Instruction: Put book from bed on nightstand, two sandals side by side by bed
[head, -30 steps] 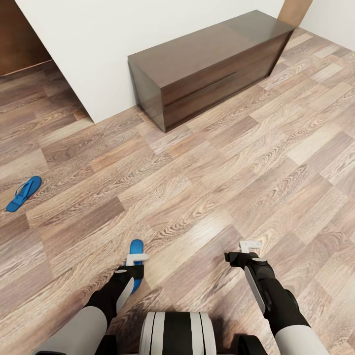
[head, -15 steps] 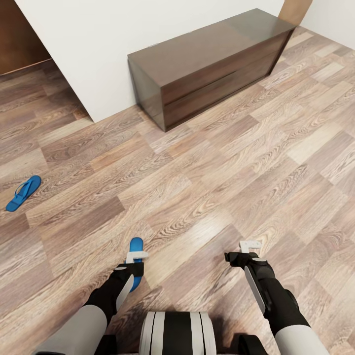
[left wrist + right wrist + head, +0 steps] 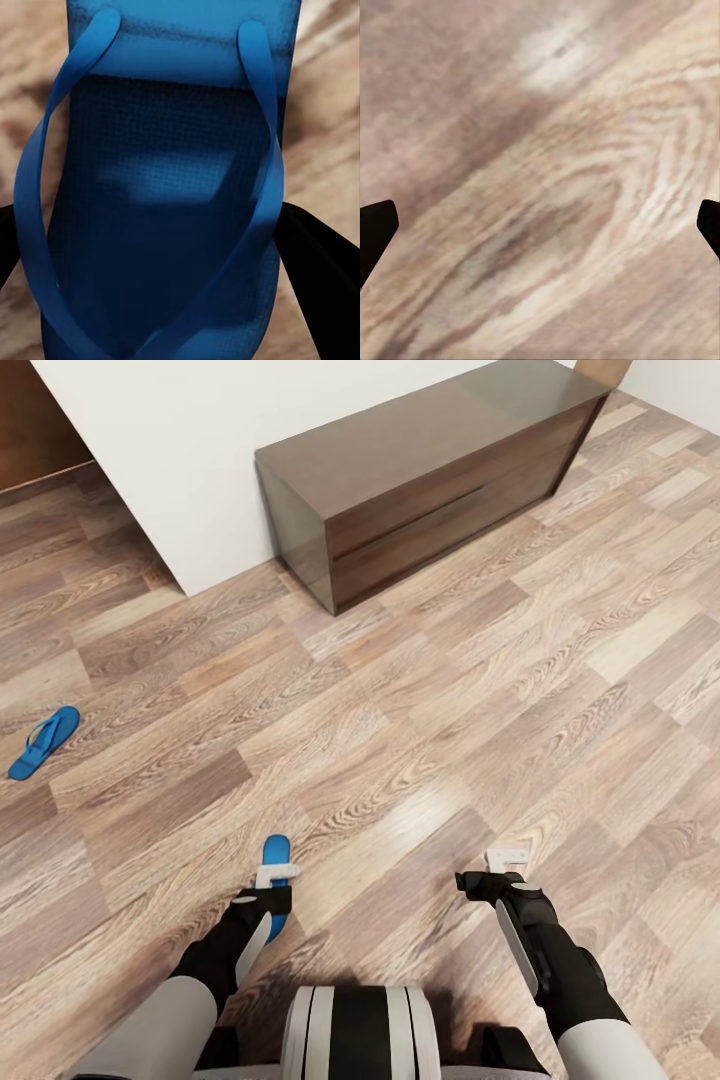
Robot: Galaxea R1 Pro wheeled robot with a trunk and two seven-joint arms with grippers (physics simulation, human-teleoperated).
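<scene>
While the robot looks down at the floor, this is what shows:

Left claw: the left claw [image 3: 268, 892] hangs low over the wood floor [image 3: 420, 740], and a blue sandal [image 3: 275, 857] sits between its two dark fingers [image 3: 319, 259]. In the left wrist view the sandal [image 3: 161, 202] is very big and close, with a dark finger on each side of it. The fingers seem to press on its sides, so the claw looks closed on the sandal.

Right claw: the right claw [image 3: 487, 880] hangs over bare floor, with nothing in it. In the right wrist view its two dark fingertips [image 3: 375, 229] are far apart at the edges, so it is wide open, with only wood planks [image 3: 547, 187] between them.

Held sandal: it is well apart from the brown cabinet [image 3: 420, 480], on the near side of the cabinet, close to the robot's body [image 3: 355, 1030].

Other sandal: a second blue sandal [image 3: 42, 743] lies flat on the floor, far from the cabinet, out past the cabinet's left end and nearer to the robot. It is well apart from the held sandal.

Cabinet: long, low and dark brown, with a line across its front. Its back is against the white wall [image 3: 200, 450].

Floor: brown wood planks all around the cabinet.
</scene>
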